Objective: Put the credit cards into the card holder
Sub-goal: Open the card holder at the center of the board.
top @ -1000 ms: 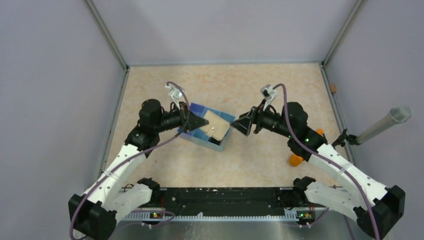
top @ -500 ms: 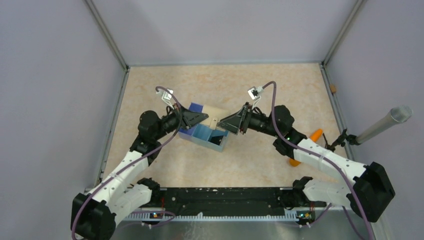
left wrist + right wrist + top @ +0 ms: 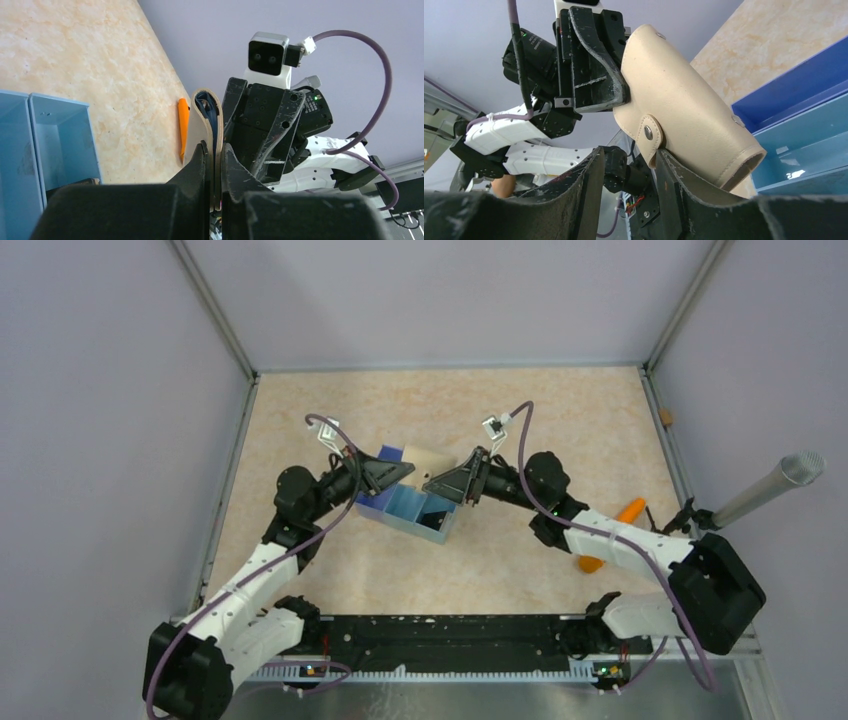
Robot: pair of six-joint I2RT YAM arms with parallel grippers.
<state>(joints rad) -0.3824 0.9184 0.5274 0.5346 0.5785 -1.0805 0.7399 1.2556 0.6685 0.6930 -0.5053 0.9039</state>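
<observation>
The beige card holder (image 3: 432, 456) is held in the air over the blue tray, roughly flat, its broad face up. My left gripper (image 3: 405, 476) is shut on its edge; in the left wrist view the jaws (image 3: 213, 146) pinch the holder (image 3: 202, 117), whose dark blue lining shows. My right gripper (image 3: 435, 484) is open right against it. In the right wrist view the holder (image 3: 684, 110) rests on one finger (image 3: 674, 190), and its snap flap (image 3: 649, 132) hangs into the gap of the gripper (image 3: 629, 152). No light-blue credit cards can be made out.
The blue three-compartment tray (image 3: 400, 510) sits just under both grippers and also shows in the right wrist view (image 3: 804, 130). An orange object (image 3: 630, 510) lies by the right arm and also shows in the left wrist view (image 3: 183, 127). A microphone (image 3: 770, 485) juts in at right.
The left gripper has kept the card holder over the tray and turned it a little. The right gripper has moved left up against it.
</observation>
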